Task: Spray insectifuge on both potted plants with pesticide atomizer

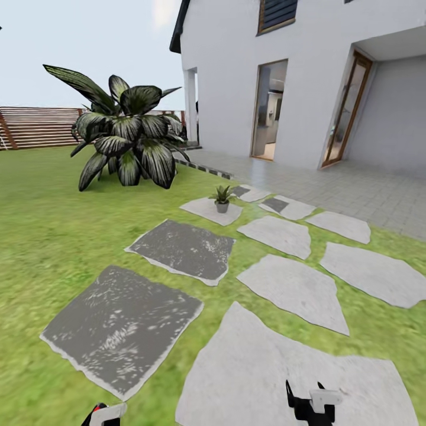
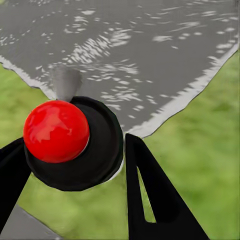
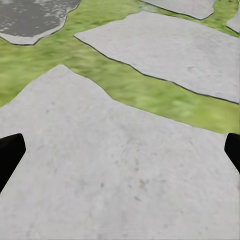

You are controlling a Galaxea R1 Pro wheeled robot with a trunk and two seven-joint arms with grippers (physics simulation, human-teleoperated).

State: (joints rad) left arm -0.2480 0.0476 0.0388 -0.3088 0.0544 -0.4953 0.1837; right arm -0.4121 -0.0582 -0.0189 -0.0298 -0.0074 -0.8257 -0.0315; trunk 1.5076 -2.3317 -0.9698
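Note:
One potted plant, a small olive-green rosette in a tiny grey pot, stands on a pale stepping stone well ahead of me. The pesticide atomizer has a round black body with a glossy red knob. It sits between the black fingers of my left gripper, which is shut on it over the edge of a dark stone. That gripper shows low at the left in the head view. My right gripper hangs open over a pale stone, empty.
A huge dark plant with striped leaves stands on the lawn at the left. Grey stepping stones lead toward the paved patio and the white house. A brown slatted fence closes the far left.

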